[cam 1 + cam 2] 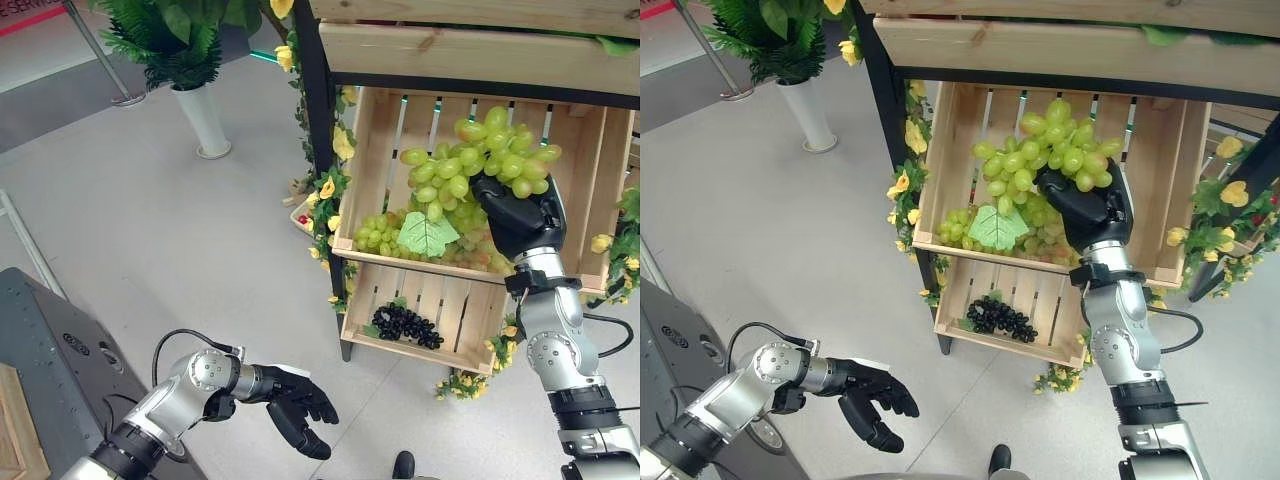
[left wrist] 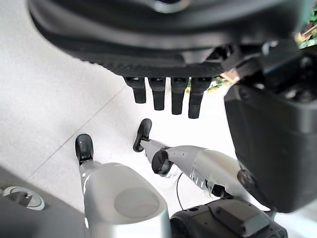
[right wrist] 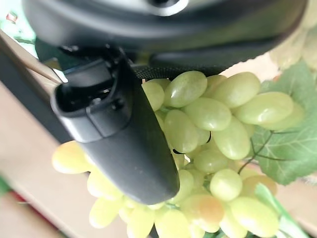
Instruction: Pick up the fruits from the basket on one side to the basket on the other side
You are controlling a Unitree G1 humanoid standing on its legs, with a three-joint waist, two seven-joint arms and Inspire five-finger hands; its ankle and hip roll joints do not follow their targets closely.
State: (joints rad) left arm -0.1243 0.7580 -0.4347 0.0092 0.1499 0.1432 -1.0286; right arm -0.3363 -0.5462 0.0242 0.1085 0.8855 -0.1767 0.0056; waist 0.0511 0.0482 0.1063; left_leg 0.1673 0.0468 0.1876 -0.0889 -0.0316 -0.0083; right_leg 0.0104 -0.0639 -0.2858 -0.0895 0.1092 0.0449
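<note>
My right hand is shut on a bunch of green grapes and holds it up inside the upper wooden crate. A green leaf hangs from the bunch. In the right wrist view the thumb presses against the green grapes. More green grapes lie on the crate's floor below. A bunch of dark grapes lies in the lower crate. My left hand hangs open over the floor at lower left, away from the crates.
The crates sit in a black-framed stand trimmed with yellow flowers. A white pot with a green plant stands on the floor at the back left. A grey platform lies at lower left.
</note>
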